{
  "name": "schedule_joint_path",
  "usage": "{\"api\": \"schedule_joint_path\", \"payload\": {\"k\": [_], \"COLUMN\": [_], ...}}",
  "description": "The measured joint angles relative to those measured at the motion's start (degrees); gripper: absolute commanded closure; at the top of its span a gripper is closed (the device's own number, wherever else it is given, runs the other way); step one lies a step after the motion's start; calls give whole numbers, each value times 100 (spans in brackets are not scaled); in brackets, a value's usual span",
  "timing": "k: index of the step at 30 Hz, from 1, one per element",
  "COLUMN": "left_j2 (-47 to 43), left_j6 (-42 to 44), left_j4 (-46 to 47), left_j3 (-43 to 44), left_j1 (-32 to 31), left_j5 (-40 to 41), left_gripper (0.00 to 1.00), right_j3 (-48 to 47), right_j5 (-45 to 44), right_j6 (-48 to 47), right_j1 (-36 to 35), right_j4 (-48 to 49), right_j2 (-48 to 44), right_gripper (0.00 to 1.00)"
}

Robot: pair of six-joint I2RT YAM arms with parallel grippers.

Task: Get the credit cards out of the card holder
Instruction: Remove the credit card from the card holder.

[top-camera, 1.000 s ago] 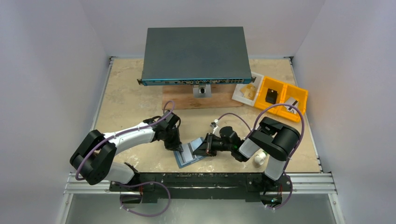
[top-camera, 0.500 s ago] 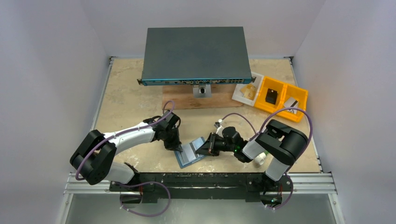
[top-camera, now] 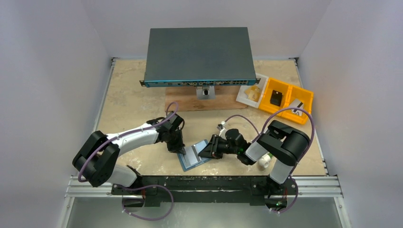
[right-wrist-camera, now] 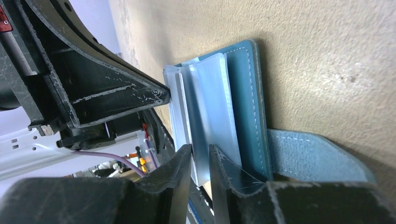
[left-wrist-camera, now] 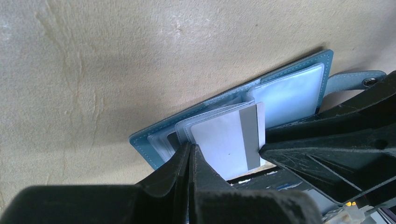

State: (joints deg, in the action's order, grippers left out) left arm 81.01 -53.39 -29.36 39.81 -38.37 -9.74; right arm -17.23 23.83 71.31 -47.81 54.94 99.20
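The steel-blue card holder (top-camera: pixel 192 158) lies open on the table near the front edge, between both grippers. In the left wrist view a white credit card (left-wrist-camera: pixel 224 140) with a grey stripe sticks partway out of its clear sleeves (left-wrist-camera: pixel 289 95). My left gripper (left-wrist-camera: pixel 190 147) is shut, and its tips press down on the holder's (left-wrist-camera: pixel 144 142) left half beside the card. My right gripper (right-wrist-camera: pixel 201 151) comes in from the right, its jaws slightly apart with the edge of a pale sleeve or card (right-wrist-camera: pixel 210 98) between them. The holder's strap (right-wrist-camera: pixel 317 154) lies under the right finger.
A large dark grey box (top-camera: pixel 198 54) stands on a wooden board (top-camera: pixel 190 102) at the back. Orange bins (top-camera: pixel 285 99) and a white tray (top-camera: pixel 251 93) sit at the back right. A small white object (top-camera: pixel 263 162) lies by the right arm's base.
The right arm's elbow has shifted slightly to the right while its gripper stays at the holder's right edge. The left arm and the holder have not visibly moved.
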Motion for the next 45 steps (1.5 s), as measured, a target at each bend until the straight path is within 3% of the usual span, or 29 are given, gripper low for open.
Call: {"api": "schedule_joint_path", "payload": {"k": [14,20,45], "left_j2": [63,122,245], "left_j6": [4,7,0], "left_j4": [-57,-125,-269], "left_j3": [57,118,232], "left_j1": [0,4,9], "left_j5": [-4,-4,9], "left_gripper": [100,100,100], "right_j3": [-162,-216,105], "right_j5": [146,186,-640], "right_j6": [-4,-81,-232], "right_j1": [0,-7,0], "right_j4": [83,63,-1163], "right_j2": [138,177,-1014], "right_gripper": [88,100,99]}}
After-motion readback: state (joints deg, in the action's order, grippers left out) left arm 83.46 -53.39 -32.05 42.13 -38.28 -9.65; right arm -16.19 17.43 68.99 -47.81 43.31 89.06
